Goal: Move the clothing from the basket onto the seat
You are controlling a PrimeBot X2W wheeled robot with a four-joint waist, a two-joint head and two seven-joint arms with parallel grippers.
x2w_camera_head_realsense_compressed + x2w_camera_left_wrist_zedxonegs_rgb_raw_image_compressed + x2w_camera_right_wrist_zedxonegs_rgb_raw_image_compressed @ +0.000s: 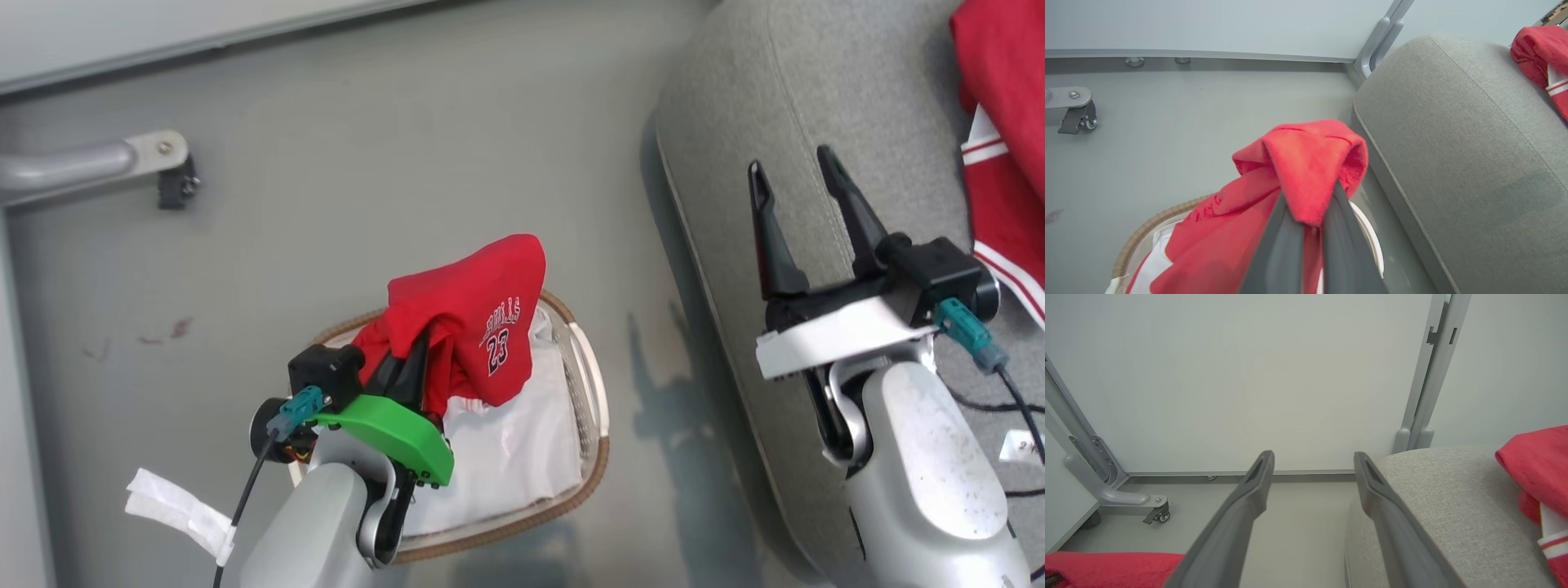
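left hand (412,363) clamped on jersey (482,318), held above basket (600,425) | seat (735,122) lies to its right, nearer right hand (790,161) | right hand spread, empty, over seat edge

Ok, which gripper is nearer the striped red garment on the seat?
Right. The right gripper hangs open over the seat, left of that garment; the left gripper is over the basket, shut on the jersey.

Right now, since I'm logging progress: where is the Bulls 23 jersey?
In the head view the jersey hangs at lower centre, pinched in the left gripper over the basket, to the left of the seat.
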